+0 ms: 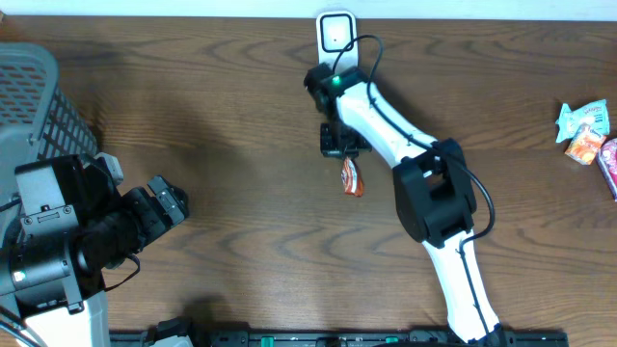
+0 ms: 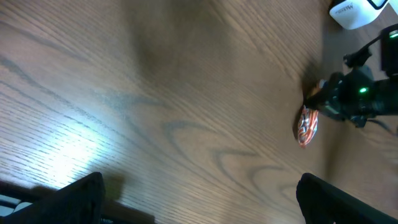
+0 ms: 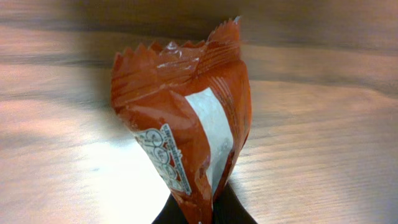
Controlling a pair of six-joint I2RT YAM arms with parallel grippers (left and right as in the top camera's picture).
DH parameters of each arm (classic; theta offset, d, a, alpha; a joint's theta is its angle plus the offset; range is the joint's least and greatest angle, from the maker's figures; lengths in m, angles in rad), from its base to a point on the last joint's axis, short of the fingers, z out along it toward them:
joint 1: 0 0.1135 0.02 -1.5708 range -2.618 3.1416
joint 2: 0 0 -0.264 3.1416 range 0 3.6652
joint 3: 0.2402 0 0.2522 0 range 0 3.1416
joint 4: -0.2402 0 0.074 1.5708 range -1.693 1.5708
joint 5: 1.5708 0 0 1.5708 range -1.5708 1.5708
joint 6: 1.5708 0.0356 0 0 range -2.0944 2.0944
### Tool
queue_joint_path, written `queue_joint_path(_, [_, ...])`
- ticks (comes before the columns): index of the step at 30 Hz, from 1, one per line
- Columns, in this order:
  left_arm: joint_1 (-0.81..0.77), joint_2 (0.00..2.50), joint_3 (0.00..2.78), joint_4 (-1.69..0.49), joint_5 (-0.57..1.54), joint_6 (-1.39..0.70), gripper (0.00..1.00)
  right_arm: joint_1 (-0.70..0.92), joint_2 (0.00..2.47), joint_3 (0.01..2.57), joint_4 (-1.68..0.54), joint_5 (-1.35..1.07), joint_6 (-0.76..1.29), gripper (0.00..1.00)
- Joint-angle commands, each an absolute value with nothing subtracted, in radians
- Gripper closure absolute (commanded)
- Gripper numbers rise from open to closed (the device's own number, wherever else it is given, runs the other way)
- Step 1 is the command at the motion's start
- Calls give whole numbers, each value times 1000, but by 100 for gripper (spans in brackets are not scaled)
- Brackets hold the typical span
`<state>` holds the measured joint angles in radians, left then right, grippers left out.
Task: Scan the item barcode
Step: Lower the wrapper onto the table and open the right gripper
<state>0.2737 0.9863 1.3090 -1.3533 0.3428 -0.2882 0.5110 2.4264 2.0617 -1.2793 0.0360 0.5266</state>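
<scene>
My right gripper (image 1: 346, 157) is shut on one end of an orange snack packet (image 1: 352, 178), the item, at the middle of the wooden table. In the right wrist view the packet (image 3: 186, 124) stands crumpled out of the pinching jaws (image 3: 202, 214), showing a white strip and small print; no barcode is readable. A white scanner (image 1: 335, 31) stands at the back edge, just beyond the right arm. The left wrist view shows the packet (image 2: 307, 124) far off. My left gripper (image 1: 170, 200) hovers open and empty at the left, with its dark fingers (image 2: 81, 199) wide apart.
A grey mesh basket (image 1: 39, 96) stands at the far left. More snack packets (image 1: 584, 125) lie at the right edge, with a pink one (image 1: 609, 166) beside them. The right arm (image 1: 434, 193) stretches diagonally across the table's middle.
</scene>
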Motion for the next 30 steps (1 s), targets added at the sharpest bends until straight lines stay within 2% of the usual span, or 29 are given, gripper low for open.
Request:
queue_joint_path(1, [273, 986, 1313, -1354, 355, -290, 2, 465, 2427, 2159, -1283, -322, 305, 99])
queue_joint_path(3, [273, 986, 1313, -1354, 355, -290, 2, 419, 2427, 2180, -1267, -574, 202, 99])
queue_joint_path(10, [273, 986, 1313, -1354, 355, -290, 2, 301, 2429, 2040, -1188, -1002, 20, 99])
queue_joint_path(16, [273, 986, 1313, -1354, 355, -290, 2, 210, 2429, 1742, -907, -1220, 61, 99])
queue_joint_path(19, [273, 986, 1313, -1354, 355, -290, 2, 148, 2429, 1625, -767, -1215, 131, 99])
queue_joint_path(20, [273, 986, 1313, -1354, 355, -290, 2, 126, 2429, 1608, -759, -1184, 142, 96])
queue_joint_path(21, [273, 986, 1313, -1354, 355, -290, 2, 107, 2429, 1604, -771, -1147, 141, 90])
queue_joint_path(24, [273, 986, 1313, -1354, 355, -290, 2, 47, 2425, 1628, -859, -1004, 130, 60])
queue_joint_path(25, [273, 986, 1313, -1354, 355, -290, 2, 32, 2425, 1645, -894, -963, 115, 56])
queue_joint_path(30, [273, 986, 1313, -1354, 355, -290, 2, -21, 2423, 1847, -1181, -716, 45, 55])
